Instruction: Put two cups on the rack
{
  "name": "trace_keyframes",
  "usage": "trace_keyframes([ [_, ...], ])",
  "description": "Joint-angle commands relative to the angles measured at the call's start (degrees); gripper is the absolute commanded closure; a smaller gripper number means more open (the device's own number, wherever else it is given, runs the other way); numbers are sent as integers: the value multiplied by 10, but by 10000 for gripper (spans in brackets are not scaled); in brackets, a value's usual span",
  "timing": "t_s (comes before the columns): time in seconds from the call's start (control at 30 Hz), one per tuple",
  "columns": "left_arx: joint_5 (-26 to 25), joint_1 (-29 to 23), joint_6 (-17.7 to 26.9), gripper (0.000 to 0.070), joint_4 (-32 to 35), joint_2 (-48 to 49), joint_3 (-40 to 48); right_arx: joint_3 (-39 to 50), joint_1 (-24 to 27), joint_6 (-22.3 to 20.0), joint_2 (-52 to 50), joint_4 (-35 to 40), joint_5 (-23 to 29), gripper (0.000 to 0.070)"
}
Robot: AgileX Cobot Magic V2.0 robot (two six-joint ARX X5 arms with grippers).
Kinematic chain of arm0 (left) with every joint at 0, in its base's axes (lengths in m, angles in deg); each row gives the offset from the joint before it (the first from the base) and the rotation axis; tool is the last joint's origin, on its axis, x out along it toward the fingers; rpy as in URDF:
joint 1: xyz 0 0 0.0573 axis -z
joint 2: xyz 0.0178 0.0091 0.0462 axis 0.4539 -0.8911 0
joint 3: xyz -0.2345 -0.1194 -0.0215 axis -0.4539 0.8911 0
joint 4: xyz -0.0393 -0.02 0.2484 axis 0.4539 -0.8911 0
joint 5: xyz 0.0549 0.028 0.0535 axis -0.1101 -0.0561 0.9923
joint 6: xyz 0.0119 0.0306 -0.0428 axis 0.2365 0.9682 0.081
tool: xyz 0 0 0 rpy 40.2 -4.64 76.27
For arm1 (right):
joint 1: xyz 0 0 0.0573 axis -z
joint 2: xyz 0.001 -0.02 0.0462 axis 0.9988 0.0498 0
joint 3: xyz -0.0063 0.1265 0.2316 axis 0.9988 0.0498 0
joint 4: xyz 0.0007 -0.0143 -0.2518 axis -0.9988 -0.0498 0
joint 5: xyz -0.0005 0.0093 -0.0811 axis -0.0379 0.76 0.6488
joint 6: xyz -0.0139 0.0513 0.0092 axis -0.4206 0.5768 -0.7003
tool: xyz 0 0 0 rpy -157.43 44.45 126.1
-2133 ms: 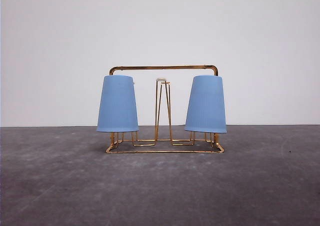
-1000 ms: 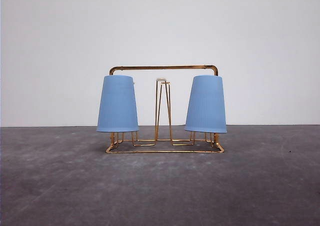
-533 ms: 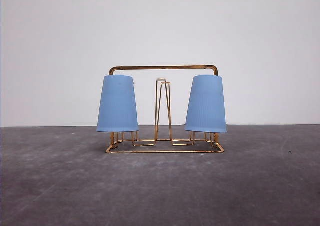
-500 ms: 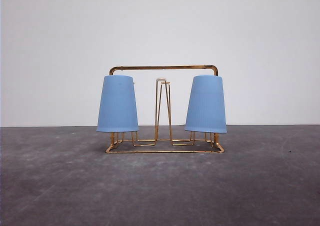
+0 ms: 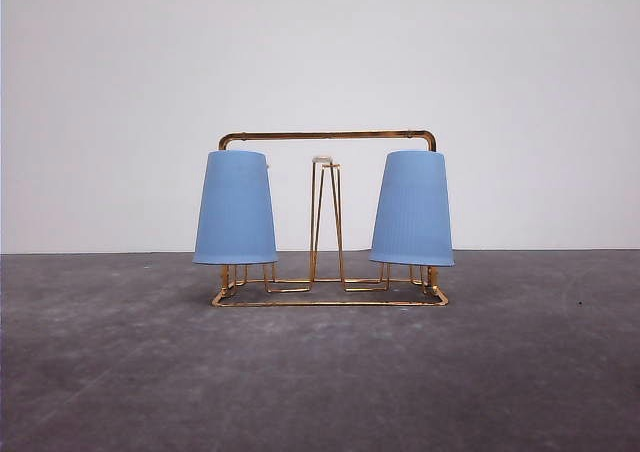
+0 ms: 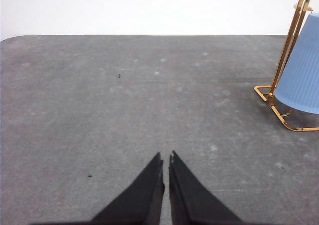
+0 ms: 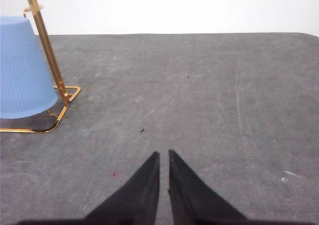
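The gold wire rack (image 5: 328,135) stands in the middle of the grey table in the front view. Two light blue ribbed cups hang upside down on its prongs: one on the left (image 5: 235,208), one on the right (image 5: 412,209). A bare white-tipped prong (image 5: 322,159) rises between them. The left wrist view catches the rack's corner (image 6: 271,96) and the left cup (image 6: 303,70). In the right wrist view the rack (image 7: 49,65) and the right cup (image 7: 22,70) appear. My left gripper (image 6: 165,157) and right gripper (image 7: 163,154) are both shut, empty, hovering over bare table well away from the rack.
A grey mottled tabletop (image 5: 320,372) stretches around the rack, with a plain white wall (image 5: 320,52) behind. The table's far edge (image 6: 124,35) runs near the wall.
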Motion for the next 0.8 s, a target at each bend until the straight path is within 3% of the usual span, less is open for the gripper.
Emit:
trace_keyframes([
  [0.0, 0, 0, -1, 700, 9, 0, 8, 1, 0, -4, 0, 6, 0, 668],
  [0.77, 0, 0, -1, 700, 9, 0, 8, 1, 0, -4, 0, 6, 0, 668],
])
